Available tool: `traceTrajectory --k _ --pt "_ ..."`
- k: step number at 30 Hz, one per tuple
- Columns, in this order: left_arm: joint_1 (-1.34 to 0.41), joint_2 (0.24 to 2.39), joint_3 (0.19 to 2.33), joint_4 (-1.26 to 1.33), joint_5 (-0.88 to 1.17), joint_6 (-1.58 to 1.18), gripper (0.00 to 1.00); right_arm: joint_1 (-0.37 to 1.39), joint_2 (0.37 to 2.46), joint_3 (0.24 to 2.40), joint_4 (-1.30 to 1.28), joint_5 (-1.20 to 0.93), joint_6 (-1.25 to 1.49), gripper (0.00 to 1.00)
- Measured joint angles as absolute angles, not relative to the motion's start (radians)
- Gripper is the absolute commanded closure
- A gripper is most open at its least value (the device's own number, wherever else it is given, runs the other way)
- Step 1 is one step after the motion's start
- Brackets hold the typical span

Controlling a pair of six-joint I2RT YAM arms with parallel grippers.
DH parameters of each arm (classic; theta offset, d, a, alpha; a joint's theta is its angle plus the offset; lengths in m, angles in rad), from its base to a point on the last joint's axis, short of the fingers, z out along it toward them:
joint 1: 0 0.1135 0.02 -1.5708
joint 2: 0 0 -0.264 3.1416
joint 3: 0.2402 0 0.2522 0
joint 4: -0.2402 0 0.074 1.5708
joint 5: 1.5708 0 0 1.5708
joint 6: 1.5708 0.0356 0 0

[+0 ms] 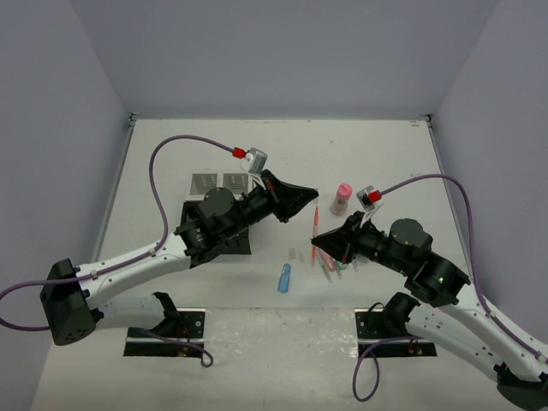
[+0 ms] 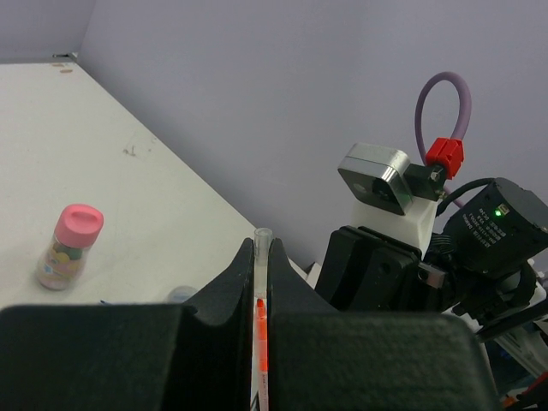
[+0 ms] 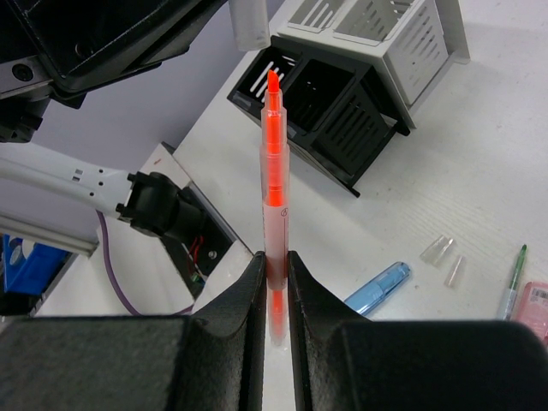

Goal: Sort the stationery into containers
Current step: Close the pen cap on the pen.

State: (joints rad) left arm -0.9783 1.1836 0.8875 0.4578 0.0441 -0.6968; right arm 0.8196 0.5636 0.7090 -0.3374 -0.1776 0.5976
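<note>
Right tool (image 3: pixel 274 259) grips translucent orange pen (image 3: pixel 276 171), uncapped; left tool (image 2: pixel 262 250) pinches clear cap (image 2: pixel 263 236).

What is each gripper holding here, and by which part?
Right gripper clamps the orange pen low on its barrel, away from the uncapped tip. Left gripper pinches a clear cap by its sides.

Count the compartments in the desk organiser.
4. Two black compartments sit side by side; two white mesh compartments adjoin them on the far side.
</note>
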Motion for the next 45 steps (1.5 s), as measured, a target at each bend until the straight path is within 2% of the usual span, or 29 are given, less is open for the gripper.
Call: traceTrajectory --k 31,33,35,36,40,43,45 --pt "-0.979 1.214 0.816 0.568 0.102 -0.743 1.0 0.82 0.575 0.754 -0.39 -0.146 0.582 1.0" --pt "-0.979 1.214 0.816 0.573 0.101 -0.743 0.95 0.82 0.581 0.767 -0.402 -0.142 0.574 1.0" --pt "-0.979 1.214 0.816 0.573 0.101 -0.743 0.8 0.82 0.587 0.775 -0.406 -0.139 0.563 1.0" --pt "-0.979 1.214 0.816 0.573 0.101 -0.742 0.76 0.82 0.589 0.779 -0.407 -0.138 0.556 1.0" --pt "-0.979 1.217 0.816 0.557 0.103 -0.741 0.65 0.82 0.595 0.796 -0.405 -0.139 0.53 1.0" --pt "-0.979 1.22 0.816 0.548 0.105 -0.741 0.63 0.82 0.601 0.803 -0.398 -0.14 0.516 1.0" --pt "-0.979 1.221 0.816 0.536 0.104 -0.74 0.73 0.82 0.608 0.804 -0.395 -0.145 0.509 1.0"
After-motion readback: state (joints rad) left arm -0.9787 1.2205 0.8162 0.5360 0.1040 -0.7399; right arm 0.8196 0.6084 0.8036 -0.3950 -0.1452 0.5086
